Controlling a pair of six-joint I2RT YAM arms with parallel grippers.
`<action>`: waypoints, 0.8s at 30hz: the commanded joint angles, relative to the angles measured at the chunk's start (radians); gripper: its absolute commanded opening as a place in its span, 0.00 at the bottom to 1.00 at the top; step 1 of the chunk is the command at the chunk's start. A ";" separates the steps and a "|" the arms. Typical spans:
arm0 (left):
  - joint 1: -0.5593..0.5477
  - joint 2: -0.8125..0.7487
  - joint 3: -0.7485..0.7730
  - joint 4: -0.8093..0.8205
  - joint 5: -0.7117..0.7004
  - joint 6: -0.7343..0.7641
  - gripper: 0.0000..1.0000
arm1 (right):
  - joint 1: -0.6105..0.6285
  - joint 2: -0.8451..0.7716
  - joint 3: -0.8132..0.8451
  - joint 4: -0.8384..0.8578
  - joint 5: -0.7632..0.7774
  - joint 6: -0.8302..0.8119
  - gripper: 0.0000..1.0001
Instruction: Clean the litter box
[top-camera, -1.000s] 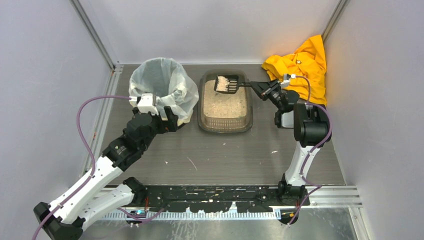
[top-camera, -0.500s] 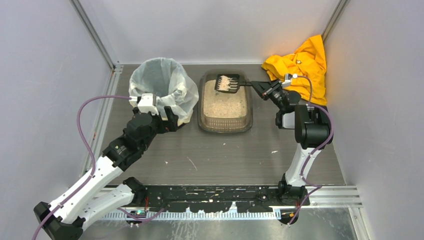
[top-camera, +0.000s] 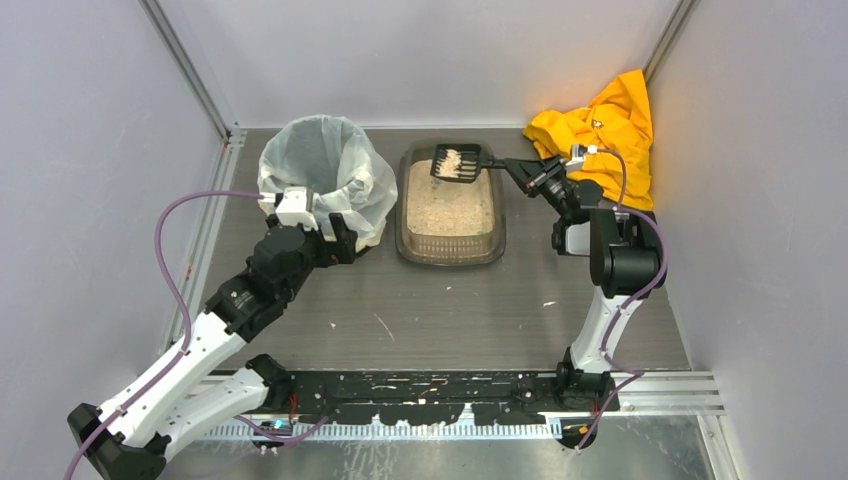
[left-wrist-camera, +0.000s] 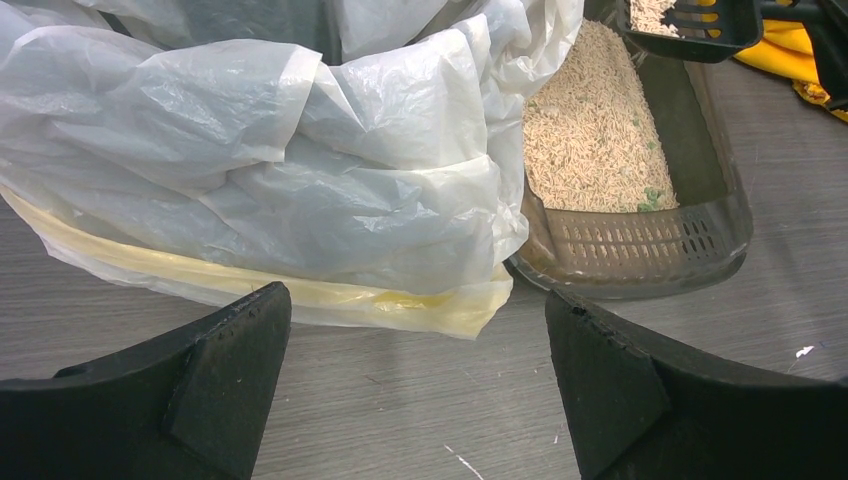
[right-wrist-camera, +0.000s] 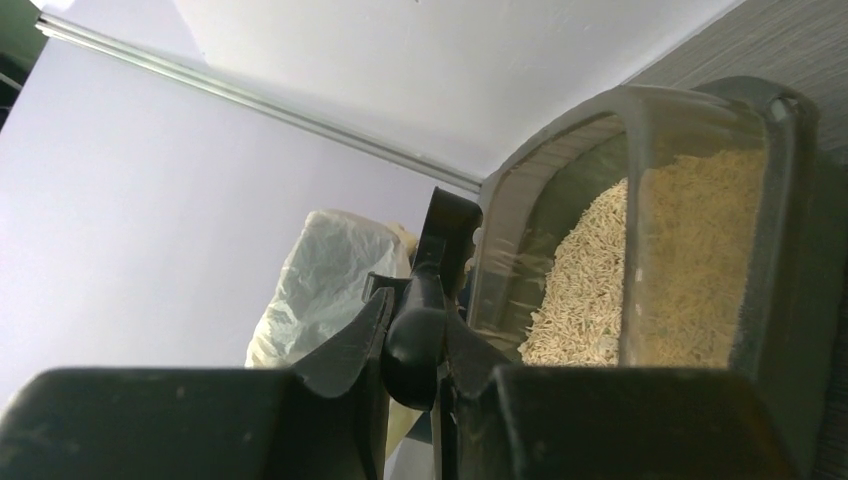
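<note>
The litter box (top-camera: 450, 240) is a translucent brown-grey tray of pale granules at the table's centre back; it also shows in the left wrist view (left-wrist-camera: 640, 250) and the right wrist view (right-wrist-camera: 700, 230). My right gripper (top-camera: 522, 170) is shut on the handle of the black slotted scoop (top-camera: 455, 162), held above the box's far end with pale litter in it. The scoop handle (right-wrist-camera: 418, 330) sits between the jaws. My left gripper (top-camera: 338, 238) is open and empty, high in front of the round bin with a white bag liner (top-camera: 325, 170), which fills the left wrist view (left-wrist-camera: 260, 150).
A crumpled yellow cloth (top-camera: 600, 130) lies at the back right corner behind the right arm. Grey walls enclose the table on three sides. Small pale litter specks (top-camera: 383, 325) dot the table surface in front of the box.
The right gripper has lifted the scoop slightly. The left arm has not moved.
</note>
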 joint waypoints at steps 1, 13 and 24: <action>0.003 -0.018 -0.001 0.061 -0.002 0.003 0.97 | 0.018 -0.030 0.031 0.075 -0.009 0.007 0.01; 0.003 -0.019 -0.001 0.063 0.002 0.009 0.97 | -0.002 -0.050 -0.034 0.070 -0.028 -0.041 0.01; 0.003 -0.012 0.007 0.053 0.001 0.008 0.97 | 0.006 -0.025 0.029 -0.034 -0.102 -0.068 0.01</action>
